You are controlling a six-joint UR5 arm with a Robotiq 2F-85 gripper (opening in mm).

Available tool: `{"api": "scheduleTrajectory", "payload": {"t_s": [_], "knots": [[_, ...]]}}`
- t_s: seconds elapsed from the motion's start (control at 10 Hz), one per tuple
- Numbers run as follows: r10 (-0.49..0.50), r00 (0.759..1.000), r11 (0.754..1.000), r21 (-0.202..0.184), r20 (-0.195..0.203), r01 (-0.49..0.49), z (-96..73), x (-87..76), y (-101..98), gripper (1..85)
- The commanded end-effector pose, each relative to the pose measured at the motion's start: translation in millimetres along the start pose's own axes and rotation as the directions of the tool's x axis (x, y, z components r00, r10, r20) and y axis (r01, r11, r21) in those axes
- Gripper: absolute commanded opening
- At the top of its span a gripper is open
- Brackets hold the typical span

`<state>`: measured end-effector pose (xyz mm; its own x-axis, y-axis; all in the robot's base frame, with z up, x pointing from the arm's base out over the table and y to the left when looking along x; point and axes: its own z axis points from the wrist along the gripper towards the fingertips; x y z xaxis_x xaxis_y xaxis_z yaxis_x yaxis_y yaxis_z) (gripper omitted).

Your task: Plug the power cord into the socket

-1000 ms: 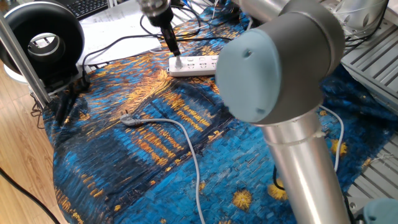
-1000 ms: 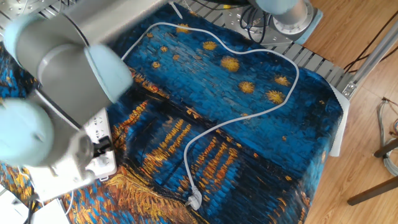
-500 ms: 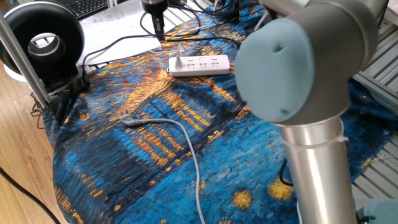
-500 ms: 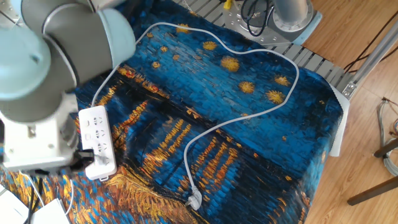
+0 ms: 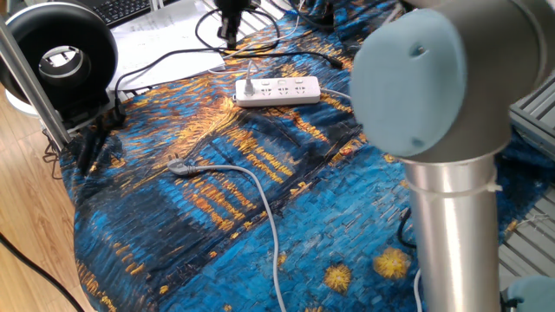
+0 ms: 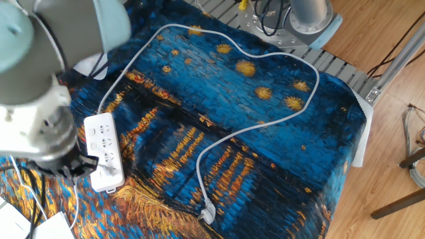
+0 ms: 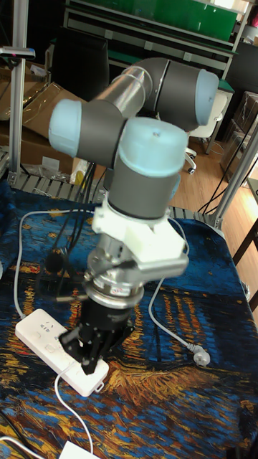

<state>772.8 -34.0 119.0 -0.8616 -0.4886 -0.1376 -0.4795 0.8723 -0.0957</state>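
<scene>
Hovering above the socket, the gripper carries nothing; its jaws are closed. The power cord appears seated in the end outlet. Retract straight upward, avoiding snagging its thin white lead.

Power strips: one, the socket
Outlet groups: four; grey cables: one
Robot arms: one; grippers: one

Socket smooth glossy white plastic; tablecloth matt woven print; arm brushed metal, blue plastic caps.
</scene>
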Motion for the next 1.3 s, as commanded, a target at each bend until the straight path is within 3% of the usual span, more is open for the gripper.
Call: {"api": "scheduleTrajectory", "payload": {"t_s": [0.0, 0.1, 0.2, 0.4, 0.5, 0.7, 0.8, 0.9, 1.1, 1.2], "knots": [[0.222, 0.974, 0.975, -0.009, 0.039, -0.222, -19.3, 16.7, 1.0, 1.3], [0.245, 0.969, 0.969, -0.058, 0.04, -0.242, -18.6, 17.3, 10.0, 1.3], [0.239, 0.97, 0.969, -0.068, 0.038, -0.236, -13.3, 19.4, 6.7, 1.3], [0.262, 0.964, 0.965, -0.035, 0.042, -0.261, -12.0, 23.6, -2.3, 1.3], [0.265, 0.964, 0.964, -0.031, 0.021, -0.264, -12.8, 33.5, -1.3, 1.3], [0.28, 0.959, 0.959, -0.053, 0.041, -0.278, -6.6, 41.8, 1.0, 1.3], [0.315, 0.949, 0.946, -0.097, 0.026, -0.311, -2.2, 50.3, 12.5, 1.3], [0.326, 0.945, 0.943, -0.078, 0.014, -0.324, -1.6, 57.6, 8.0, 1.3], [0.35, 0.933, 0.937, 0.006, -0.08, -0.35, -4.1, 90.3, -4.1, 1.3], [0.347, 0.934, 0.938, 0.015, -0.088, -0.347, -4.7, 93.5, -6.1, 1.3]]}}
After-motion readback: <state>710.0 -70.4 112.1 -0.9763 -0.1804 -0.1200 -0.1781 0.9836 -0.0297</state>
